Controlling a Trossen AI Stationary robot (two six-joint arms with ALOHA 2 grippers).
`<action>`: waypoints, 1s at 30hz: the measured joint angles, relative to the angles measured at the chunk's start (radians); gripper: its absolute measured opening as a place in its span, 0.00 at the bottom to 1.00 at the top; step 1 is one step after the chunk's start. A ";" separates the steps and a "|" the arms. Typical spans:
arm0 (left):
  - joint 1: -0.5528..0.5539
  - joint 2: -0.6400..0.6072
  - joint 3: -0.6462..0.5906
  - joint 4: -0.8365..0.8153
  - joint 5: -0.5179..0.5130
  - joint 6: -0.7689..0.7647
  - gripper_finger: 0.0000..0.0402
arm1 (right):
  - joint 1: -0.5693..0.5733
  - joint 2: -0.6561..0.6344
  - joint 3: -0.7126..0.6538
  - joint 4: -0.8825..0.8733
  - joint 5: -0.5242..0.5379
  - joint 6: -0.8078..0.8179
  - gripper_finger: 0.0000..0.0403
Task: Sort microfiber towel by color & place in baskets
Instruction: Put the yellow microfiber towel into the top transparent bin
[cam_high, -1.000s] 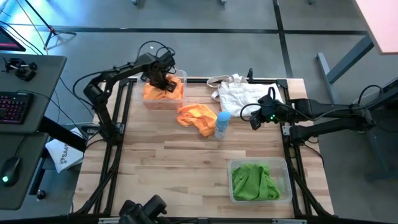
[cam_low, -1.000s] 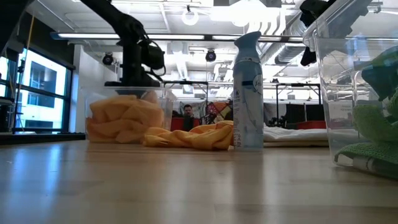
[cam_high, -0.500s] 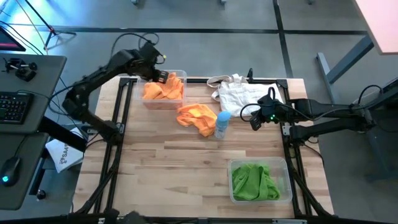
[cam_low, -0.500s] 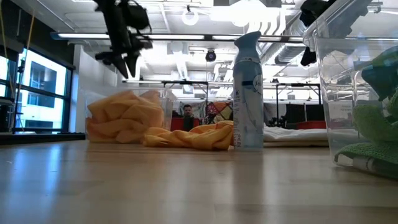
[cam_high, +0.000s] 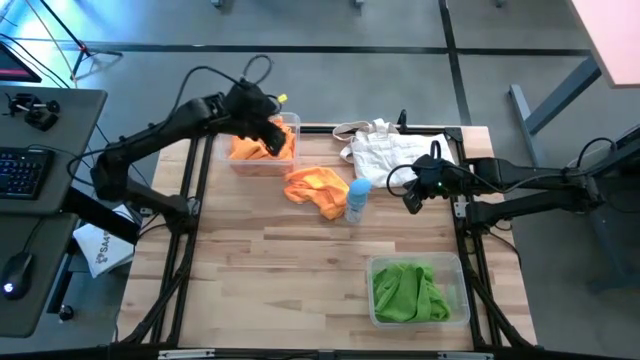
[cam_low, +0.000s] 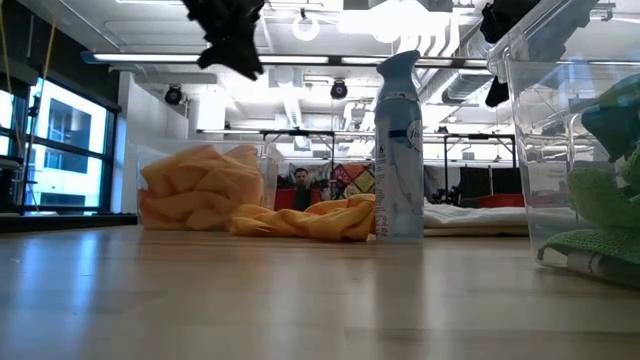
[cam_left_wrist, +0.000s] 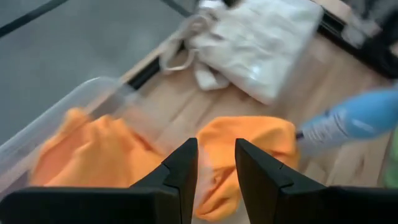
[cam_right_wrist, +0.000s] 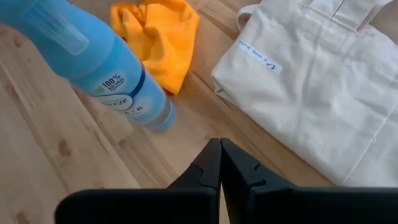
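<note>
Left gripper (cam_high: 272, 128) released and empty above the far-left clear bin (cam_high: 225, 158) of orange towels (cam_high: 258, 148); best lowered onto the loose orange towel (cam_high: 318, 190) just in front of it, pinching one thick fold, clear of the blue bottle (cam_high: 357, 198) alongside. Wooden table (cam_high: 290, 270), white tote bag (cam_high: 392, 148) past the bottle, right gripper (cam_high: 412, 199) clenched and empty beside that bag, green towels (cam_high: 408, 290) binned well nearer; grey floor around.
</note>
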 joint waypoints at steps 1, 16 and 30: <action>-0.018 0.010 0.000 0.009 0.000 0.020 0.24 | 0.000 0.000 0.000 0.000 0.000 0.000 0.00; -0.212 0.276 0.000 0.054 -0.004 0.501 0.24 | 0.000 0.000 0.000 0.009 -0.003 0.026 0.00; -0.244 0.534 0.000 0.119 -0.021 1.013 0.24 | 0.000 0.000 0.000 0.011 -0.003 0.027 0.00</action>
